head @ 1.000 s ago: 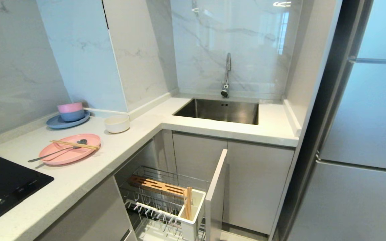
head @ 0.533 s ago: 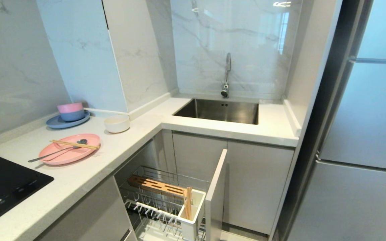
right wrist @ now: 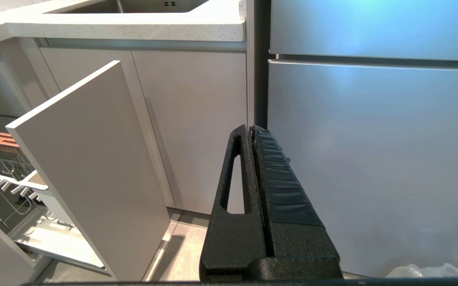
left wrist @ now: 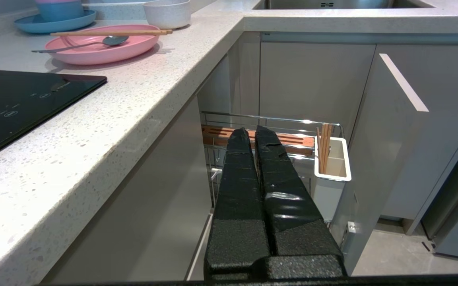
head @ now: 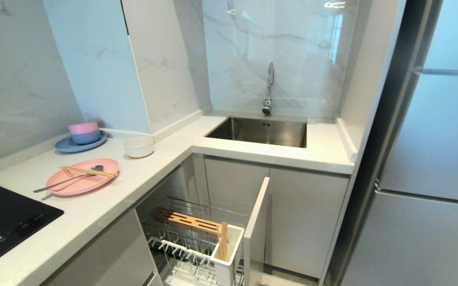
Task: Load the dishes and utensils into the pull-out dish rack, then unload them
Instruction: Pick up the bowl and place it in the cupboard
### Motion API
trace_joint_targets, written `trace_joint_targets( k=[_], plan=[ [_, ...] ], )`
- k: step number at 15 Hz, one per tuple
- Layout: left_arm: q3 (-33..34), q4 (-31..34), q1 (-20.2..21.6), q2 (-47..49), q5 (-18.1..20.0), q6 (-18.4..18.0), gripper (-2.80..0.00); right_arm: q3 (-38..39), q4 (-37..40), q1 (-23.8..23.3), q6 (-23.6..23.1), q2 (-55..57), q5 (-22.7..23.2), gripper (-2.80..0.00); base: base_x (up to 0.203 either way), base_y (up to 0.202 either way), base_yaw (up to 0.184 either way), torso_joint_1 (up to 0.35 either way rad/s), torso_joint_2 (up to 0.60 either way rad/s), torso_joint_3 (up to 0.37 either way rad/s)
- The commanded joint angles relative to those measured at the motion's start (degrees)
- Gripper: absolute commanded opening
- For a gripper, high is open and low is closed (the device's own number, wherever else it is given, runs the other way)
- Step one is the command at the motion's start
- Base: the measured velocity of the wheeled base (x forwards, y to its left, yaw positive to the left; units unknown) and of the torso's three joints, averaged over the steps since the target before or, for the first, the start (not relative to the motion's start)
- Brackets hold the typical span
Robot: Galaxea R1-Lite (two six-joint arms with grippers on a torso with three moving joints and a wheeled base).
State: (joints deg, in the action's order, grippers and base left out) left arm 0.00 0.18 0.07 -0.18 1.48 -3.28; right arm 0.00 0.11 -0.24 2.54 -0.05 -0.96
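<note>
Head view: neither arm shows; the counter [head: 94,214] runs from 8 o'clock up toward the sink [head: 261,131] at 12 o'clock.
Pink plate: pink oval plate [head: 82,182] lies flat on the counter at about 9 o'clock, near the black cooktop [head: 2,220].
Utensils: chopsticks [head: 88,171] rest across the plate's far rim; spoon [head: 68,179] lies with its bowl on the plate, handle reaching past the rim toward the cooktop.
Cream bowl: cream bowl [head: 138,146] stands upright on the counter at 10 o'clock, apart from the plate.
Stack: blue plate [head: 80,143] with a blue and a pink bowl on it, beside the wall.
Rack: pull-out dish rack [head: 189,238] is drawn out below the counter at 6 o'clock; wooden strip [head: 185,220] along its far side; cutlery box [head: 228,248] against the drawer front [head: 257,222], with other wooden sticks upright in it.
Left gripper: left gripper [left wrist: 251,133] hangs before the open rack, fingers pressed together, holding nothing.
Right gripper: right gripper [right wrist: 251,129] faces the fridge [right wrist: 372,139], fingers together, empty.
</note>
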Motion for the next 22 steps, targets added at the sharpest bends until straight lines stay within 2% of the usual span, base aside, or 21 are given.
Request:
trace_joint_targets(
  k=[1,22],
  plan=[
    [0.00,-0.01,0.01,0.09,0.02,-0.06,-2.80,0.09,0.01,-0.01,0.01,0.05,0.00,-2.80,0.000,0.000,0.000,0.000,0.00,-0.063],
    [0.00,0.08,0.01,0.09,0.19,-0.41,-2.80,0.09,0.01,0.05,0.01,0.05,0.00,-2.80,0.000,0.000,0.000,0.004,0.00,-0.191]
  ],
)
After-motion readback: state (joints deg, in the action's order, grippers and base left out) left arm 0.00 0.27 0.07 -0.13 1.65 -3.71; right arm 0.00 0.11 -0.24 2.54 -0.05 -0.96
